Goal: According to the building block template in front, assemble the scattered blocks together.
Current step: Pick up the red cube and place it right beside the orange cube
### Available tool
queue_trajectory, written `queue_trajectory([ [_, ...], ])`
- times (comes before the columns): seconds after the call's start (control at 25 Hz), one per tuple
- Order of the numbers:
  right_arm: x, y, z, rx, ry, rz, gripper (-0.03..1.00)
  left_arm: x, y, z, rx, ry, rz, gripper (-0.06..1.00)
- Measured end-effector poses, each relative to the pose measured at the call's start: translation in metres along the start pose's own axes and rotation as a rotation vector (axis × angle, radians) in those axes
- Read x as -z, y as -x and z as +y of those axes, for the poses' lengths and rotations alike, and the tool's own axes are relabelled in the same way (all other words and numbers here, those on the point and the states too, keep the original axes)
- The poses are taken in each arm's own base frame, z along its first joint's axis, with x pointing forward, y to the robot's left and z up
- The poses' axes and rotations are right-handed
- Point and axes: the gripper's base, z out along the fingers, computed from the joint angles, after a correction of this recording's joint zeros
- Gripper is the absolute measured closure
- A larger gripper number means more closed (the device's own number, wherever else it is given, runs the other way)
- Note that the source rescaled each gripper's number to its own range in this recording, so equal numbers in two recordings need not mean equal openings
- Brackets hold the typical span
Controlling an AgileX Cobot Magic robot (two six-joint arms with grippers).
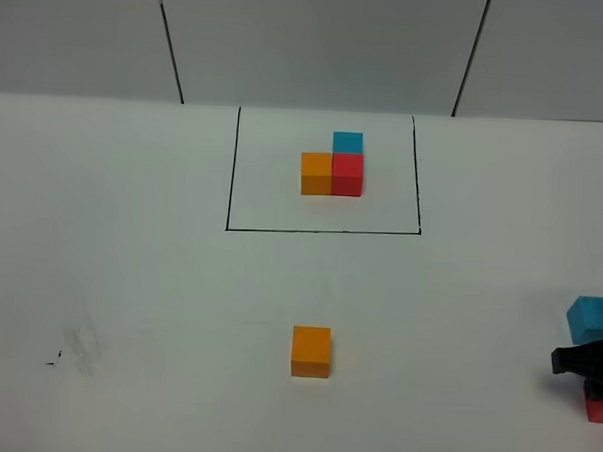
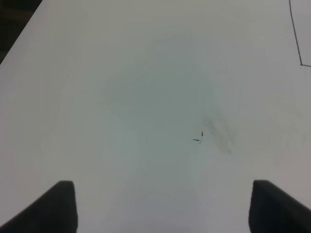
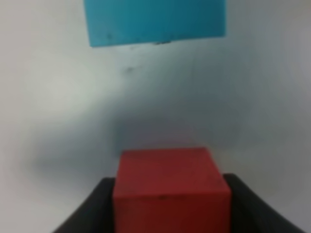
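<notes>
Nearest, at the right edge of the bench (image 1: 129, 279), the right end effector (image 3: 171, 216) is pinched in with both fingers flush on the sides of the red block (image 3: 167, 170); the blue block (image 1: 592, 319) lies just beyond it, apart, and the left end effector (image 2: 163, 208) gapes wide with nothing in it, over the bench by a grey smudge (image 2: 218, 131). Further in, the orange block (image 1: 311, 351) sits alone mid-bench, well apart from the other two. Farthest back, the template (image 1: 333, 169) sits inside the black rectangle (image 1: 230, 173): orange and red touching side by side, blue behind the red.
</notes>
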Motion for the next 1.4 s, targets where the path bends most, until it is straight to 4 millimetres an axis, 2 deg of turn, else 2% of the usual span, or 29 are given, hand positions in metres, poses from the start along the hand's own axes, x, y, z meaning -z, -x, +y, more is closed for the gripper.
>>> queue_trajectory([
  [0.2,0.001,0.000,0.000,0.056,0.001,0.002,0.70,0.000,0.000,0.000,0.000,0.000,0.000,0.37],
  [0.32,0.013,-0.003,0.007,0.130,0.010,-0.005,0.70,0.000,0.000,0.000,0.001,0.000,0.000,0.37],
  [0.56,0.061,-0.010,0.041,0.439,0.070,-0.107,0.70,0.000,0.000,0.000,0.004,0.000,0.000,0.37],
  [0.76,0.077,-0.006,0.073,0.730,0.118,-0.118,0.70,0.000,0.000,0.000,0.004,0.000,0.000,0.37],
  [0.92,0.077,0.000,0.095,0.955,0.127,-0.093,0.70,0.000,0.000,0.000,0.004,0.000,0.000,0.37],
  [1.12,0.068,0.009,0.125,1.191,0.151,-0.080,0.70,0.000,0.000,0.000,0.004,0.000,0.000,0.37],
  [1.4,0.051,0.022,0.168,1.383,0.193,-0.073,0.70,0.000,0.000,0.000,0.004,0.000,0.000,0.37],
])
